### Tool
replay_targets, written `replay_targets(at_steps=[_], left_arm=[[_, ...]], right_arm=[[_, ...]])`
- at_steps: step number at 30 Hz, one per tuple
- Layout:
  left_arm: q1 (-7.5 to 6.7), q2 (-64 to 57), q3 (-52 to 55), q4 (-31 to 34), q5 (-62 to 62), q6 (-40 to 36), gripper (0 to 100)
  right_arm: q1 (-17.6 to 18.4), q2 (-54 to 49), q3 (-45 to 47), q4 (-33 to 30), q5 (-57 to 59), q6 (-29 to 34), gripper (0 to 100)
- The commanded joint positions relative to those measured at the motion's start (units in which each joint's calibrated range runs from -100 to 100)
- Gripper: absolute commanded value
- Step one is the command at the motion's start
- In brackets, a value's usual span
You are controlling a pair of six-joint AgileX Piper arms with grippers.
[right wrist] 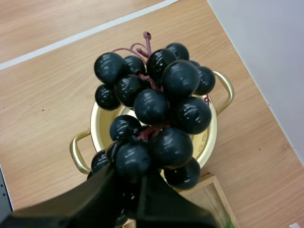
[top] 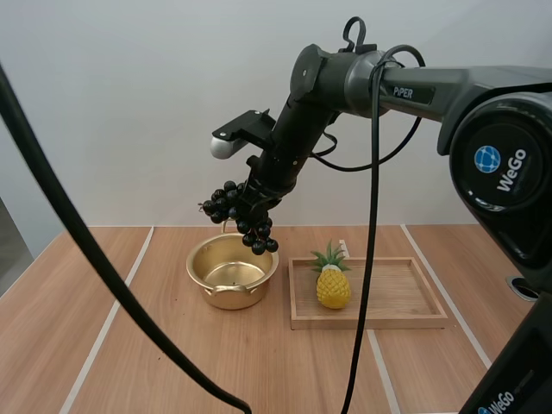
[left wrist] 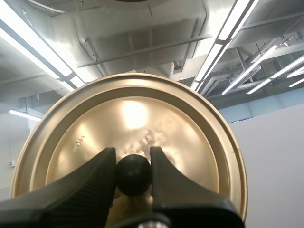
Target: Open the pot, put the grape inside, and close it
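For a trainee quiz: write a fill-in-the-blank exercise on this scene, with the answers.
1. The right gripper holds the ____ above the open pot.
2. The left gripper pinches the lid by its black ____.
3. On the wooden tray sits a toy ____.
Missing words: grapes; knob; pineapple.

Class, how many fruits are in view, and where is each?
2. The bunch of grapes hangs in the right pincer above the pot; the pineapple stands on the wooden tray.
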Motion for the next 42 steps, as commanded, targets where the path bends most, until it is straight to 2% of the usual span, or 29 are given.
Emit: replay_targets(at_steps=[1, 20, 29, 42], left_arm=[[-0.06, 0.0, -0.2, 0.3, -0.6, 0.8, 0], [-0.06, 0.0, -0.2, 0.3, -0.2, 0.9, 0], [-0.06, 0.0, -0.2, 0.3, 1.4, 0.9, 0], [-0.06, 0.0, -0.2, 0.3, 1.4, 2.1, 0]], right_arm=[[0.0, -0.1, 0.1, 0.0, 0.0, 0.8, 0], [0.0, 11.9, 0.1, 0.2, 0.0, -0.6, 0], [0.3, 16.5, 0.1, 0.2, -5.3, -0.6, 0], [4.4, 22.7, 0.0, 0.2, -14.0, -0.3, 0]])
